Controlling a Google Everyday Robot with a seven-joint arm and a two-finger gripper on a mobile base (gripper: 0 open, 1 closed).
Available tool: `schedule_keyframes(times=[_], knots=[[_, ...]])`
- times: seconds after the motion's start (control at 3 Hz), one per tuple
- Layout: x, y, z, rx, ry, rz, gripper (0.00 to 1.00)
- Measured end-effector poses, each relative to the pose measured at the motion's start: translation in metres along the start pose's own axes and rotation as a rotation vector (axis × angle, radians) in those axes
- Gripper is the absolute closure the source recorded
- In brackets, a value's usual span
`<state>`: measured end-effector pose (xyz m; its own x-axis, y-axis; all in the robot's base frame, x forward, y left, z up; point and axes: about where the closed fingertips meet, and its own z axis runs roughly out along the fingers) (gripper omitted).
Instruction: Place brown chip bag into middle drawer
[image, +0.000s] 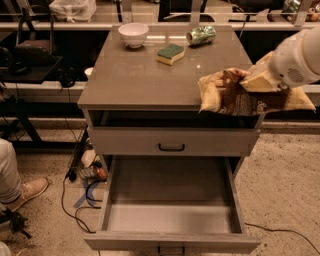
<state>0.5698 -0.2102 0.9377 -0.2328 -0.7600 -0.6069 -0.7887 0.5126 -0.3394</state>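
The brown chip bag (235, 96) hangs in the air over the front right corner of the cabinet top, dark brown with pale ends. My gripper (250, 81) is shut on its upper part, with the white arm reaching in from the right. The middle drawer (170, 220) stands pulled wide open below, its deep grey tray bare, a small black handle on its front edge. The bag is above and to the right of the drawer's tray.
On the cabinet top (140, 80) stand a white bowl (133, 34), a green-and-yellow sponge (170, 53) and a lying green can (201, 35). A shut upper drawer front (170, 142) has a black handle. A person's shoe (25, 192) and cables (80, 200) lie at the left on the floor.
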Motion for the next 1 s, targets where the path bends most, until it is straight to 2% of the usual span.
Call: schedule_keyframes(times=[0.33, 0.67, 1.0], knots=[[-0.004, 0.002, -0.004, -0.006, -0.029, 0.026, 1.0], [-0.004, 0.003, -0.003, -0.007, -0.027, 0.023, 1.0], [0.05, 0.055, 0.023, -0.172, 0.054, 0.095, 1.0]])
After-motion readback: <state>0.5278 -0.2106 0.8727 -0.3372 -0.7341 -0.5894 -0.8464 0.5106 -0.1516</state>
